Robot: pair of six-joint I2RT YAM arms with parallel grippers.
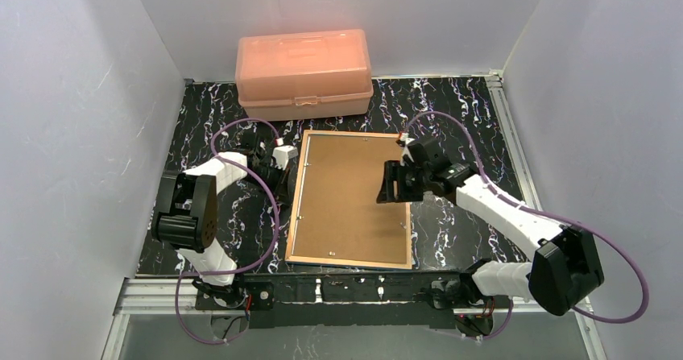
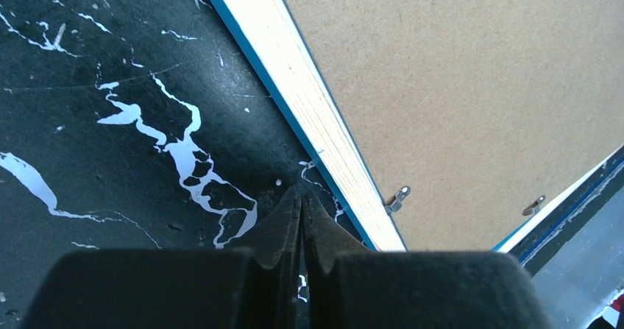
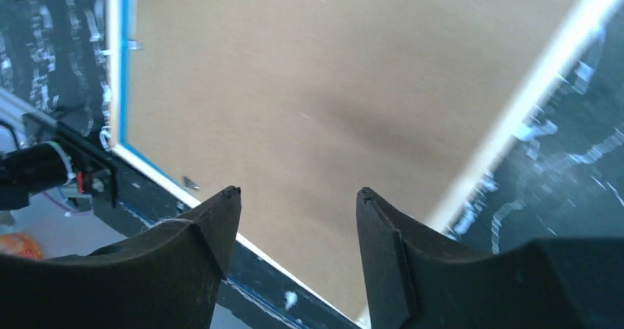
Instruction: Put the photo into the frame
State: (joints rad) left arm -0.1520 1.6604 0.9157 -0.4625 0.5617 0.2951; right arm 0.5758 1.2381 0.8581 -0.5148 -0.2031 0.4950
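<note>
Your large blue-rimmed, wood-backed picture frame [image 1: 295, 207] lies face down mid-picture on the black marbled worktop [image 1: 451, 231], plain brown backing board [image 1: 346, 199] seated. The photo is unseen, presumably beneath. The left pincer [image 2: 302, 200] sits together beside the frame; the right pincer [image 3: 298, 193] hangs apart, empty, above the board.

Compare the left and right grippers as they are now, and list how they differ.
The left gripper has its jaws pressed shut, while the right gripper has its jaws apart. The left gripper is over the marbled table, just outside the frame and its pale wooden rim. The right gripper is over the brown backing board lying in the frame. Both are black and hold nothing.
</note>
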